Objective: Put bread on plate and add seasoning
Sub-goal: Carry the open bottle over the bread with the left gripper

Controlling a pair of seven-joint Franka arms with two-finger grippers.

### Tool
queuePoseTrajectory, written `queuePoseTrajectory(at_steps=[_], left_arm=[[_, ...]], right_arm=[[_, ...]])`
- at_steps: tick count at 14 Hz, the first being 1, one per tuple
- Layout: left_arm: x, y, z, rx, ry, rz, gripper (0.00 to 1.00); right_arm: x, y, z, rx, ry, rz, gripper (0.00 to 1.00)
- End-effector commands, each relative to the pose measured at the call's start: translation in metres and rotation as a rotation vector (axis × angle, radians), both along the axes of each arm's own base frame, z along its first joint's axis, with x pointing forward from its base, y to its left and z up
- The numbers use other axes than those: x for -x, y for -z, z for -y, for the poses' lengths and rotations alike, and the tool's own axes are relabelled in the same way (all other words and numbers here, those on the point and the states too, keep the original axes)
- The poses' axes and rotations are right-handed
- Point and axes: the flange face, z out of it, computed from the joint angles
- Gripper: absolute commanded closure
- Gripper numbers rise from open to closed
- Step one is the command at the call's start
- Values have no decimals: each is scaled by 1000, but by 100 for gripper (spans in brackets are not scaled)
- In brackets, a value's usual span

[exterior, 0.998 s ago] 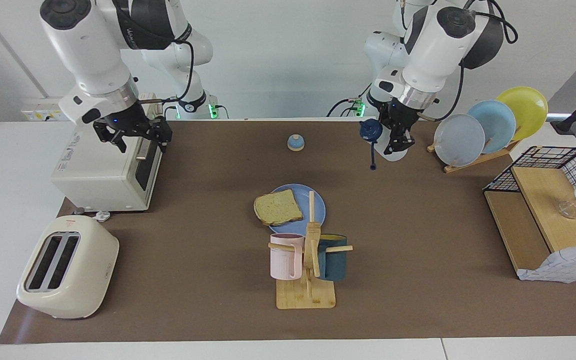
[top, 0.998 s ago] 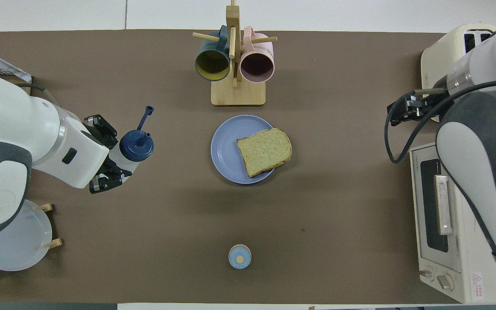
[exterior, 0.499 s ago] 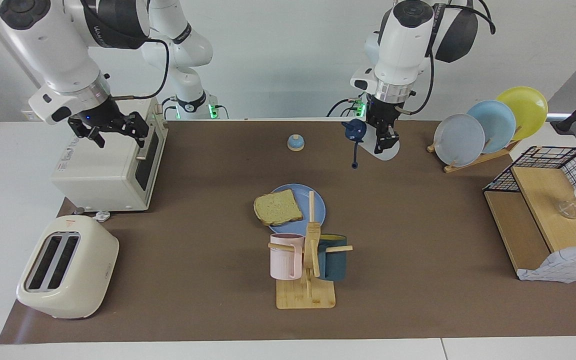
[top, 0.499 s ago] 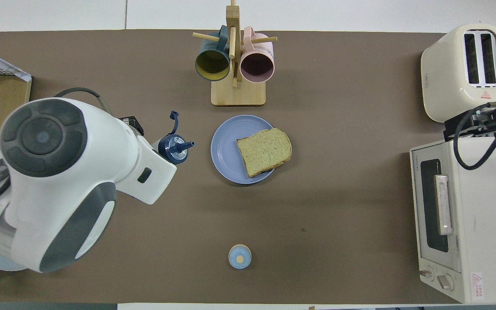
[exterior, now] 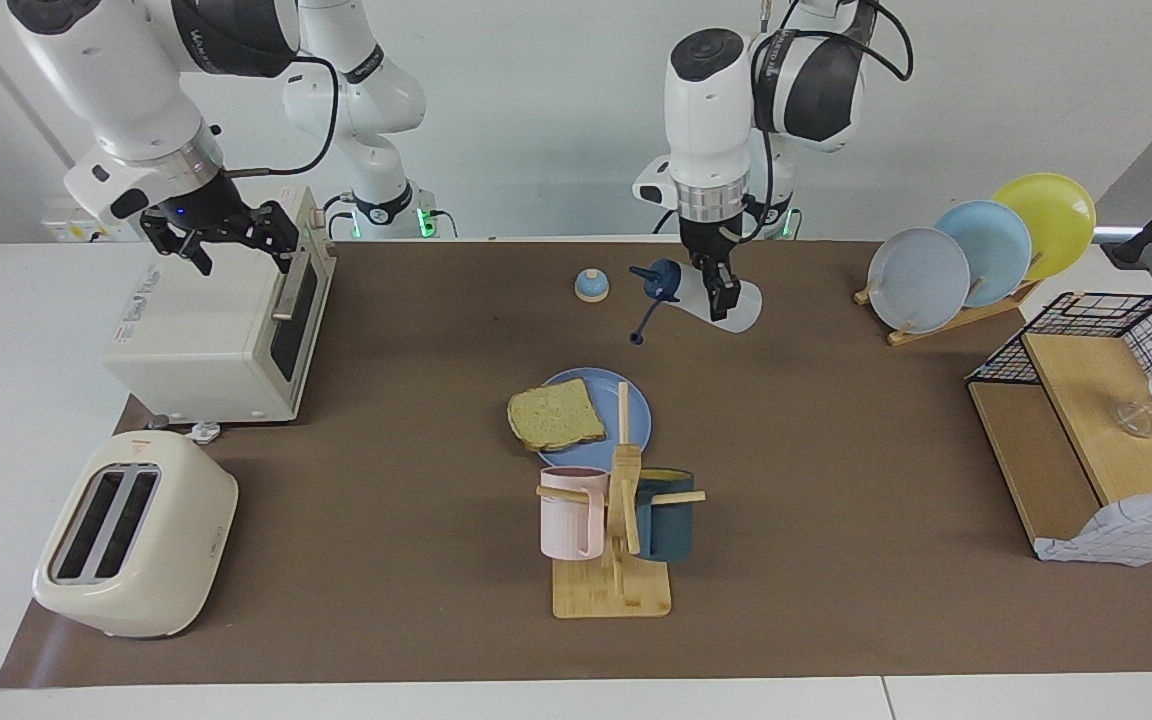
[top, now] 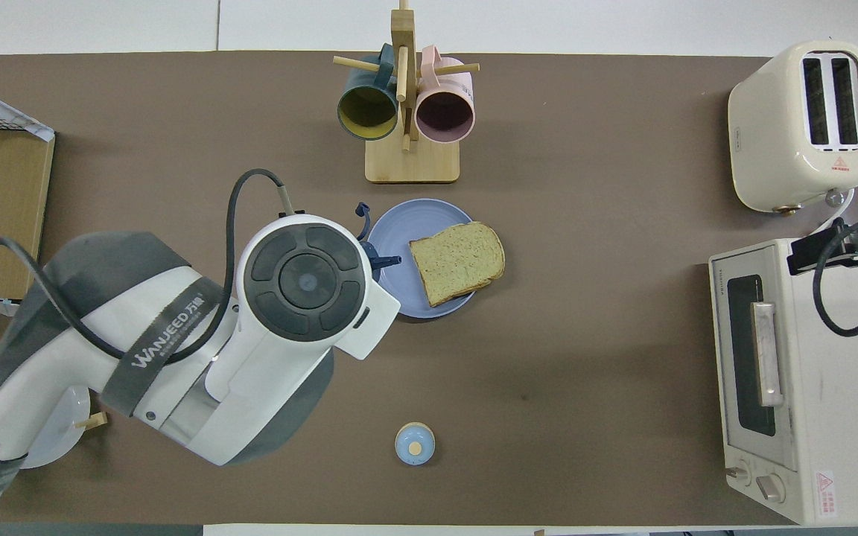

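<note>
The bread (exterior: 556, 415) lies on the blue plate (exterior: 639, 410) in the middle of the mat, overhanging the rim toward the right arm's end; both also show in the overhead view, the bread (top: 457, 260) on the plate (top: 418, 219). My left gripper (exterior: 722, 292) is shut on the seasoning bottle (exterior: 742, 306) and holds it tilted in the air, its navy cap (exterior: 664, 280) sideways and its lid dangling. From overhead its nozzle (top: 383, 260) shows over the plate's rim, and its lid beside it. My right gripper (exterior: 218, 236) is open and empty over the toaster oven (exterior: 206, 330).
A mug tree (exterior: 616, 520) with two mugs stands just farther from the robots than the plate. A small blue bell (exterior: 591, 286) sits nearer the robots. A toaster (exterior: 136, 535) is at the right arm's end. A plate rack (exterior: 976, 255) and a wire shelf (exterior: 1086, 420) are at the left arm's end.
My left gripper has carried the bottle from beside the plate rack toward the plate and tilted its nozzle toward it. My right gripper has drawn back over the toaster oven.
</note>
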Motion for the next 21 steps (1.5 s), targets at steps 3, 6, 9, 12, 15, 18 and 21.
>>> queuePoseTrajectory(at_steps=[3, 6, 9, 12, 15, 18, 21], left_arm=[[-1, 16, 30, -83, -26, 39, 100], [-4, 25, 32, -110, -45, 59, 100], [2, 46, 53, -198, -28, 102, 100], [12, 55, 66, -298, -2, 117, 100], [15, 74, 78, -414, 2, 128, 100], [12, 89, 93, -522, 3, 149, 100], [18, 96, 98, -618, 23, 184, 100]], right_arm=[[-5, -10, 10, 24, -28, 44, 0], [-2, -11, 10, 13, -29, 42, 0], [0, -11, 4, 15, -42, 40, 0], [-7, -9, 2, 21, -43, 36, 0], [-9, -7, 2, 18, -43, 28, 0], [-8, -7, 6, 9, -35, 29, 0], [-8, -9, 6, 8, -30, 39, 0]])
